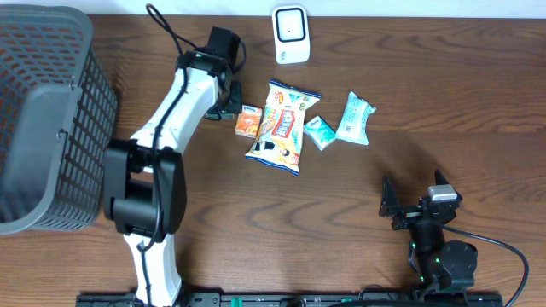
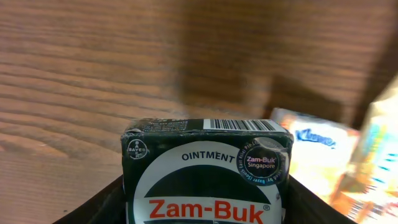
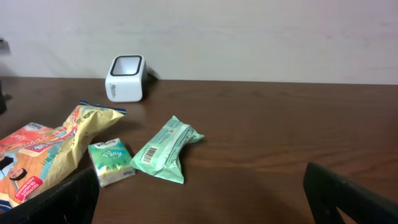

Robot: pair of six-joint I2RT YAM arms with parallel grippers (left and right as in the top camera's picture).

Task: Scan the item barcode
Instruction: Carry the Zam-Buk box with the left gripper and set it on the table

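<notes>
Overhead view: you have the left gripper (image 1: pixel 229 104) out over the table (image 1: pixel 341 247), to the left of the scanner (image 1: pixel 291 34) and a little nearer the robot's base than it.
Item: the dark green Zam-Buk box (image 2: pixel 208 177) is pinched between the left fingers (image 2: pixel 93 208). Its barcode (image 2: pixel 239 124) is on the narrow end face farthest from the wrist.
Right gripper (image 3: pixel 202 205): its fingers are spread wide with nothing between them, well apart from the scanner on its right, near side.
Risk, aim: the barcode face does not look turned toward the scanner's window. If you carry the box across without turning it, I judge the scan will miss.
Risk, neighbours: the small orange box (image 1: pixel 248 121) and the snack bag (image 1: pixel 281 126) lie just beside the gripper, on the scanner's near side. A low sweep could shove them, or knock the scanner itself.
Risk, grip: only two side faces are clamped, so a quick twist could let the box slip.
Hidden: the wrist frame cuts off the box's lower part and the fingertips, so you cannot tell whether the box rests on the table or is lifted.
Hard to make out: the pack (image 2: pixel 317 146) beyond the box is blurred and its blue lettering does not read. From overhead the box is mostly under the gripper.
</notes>
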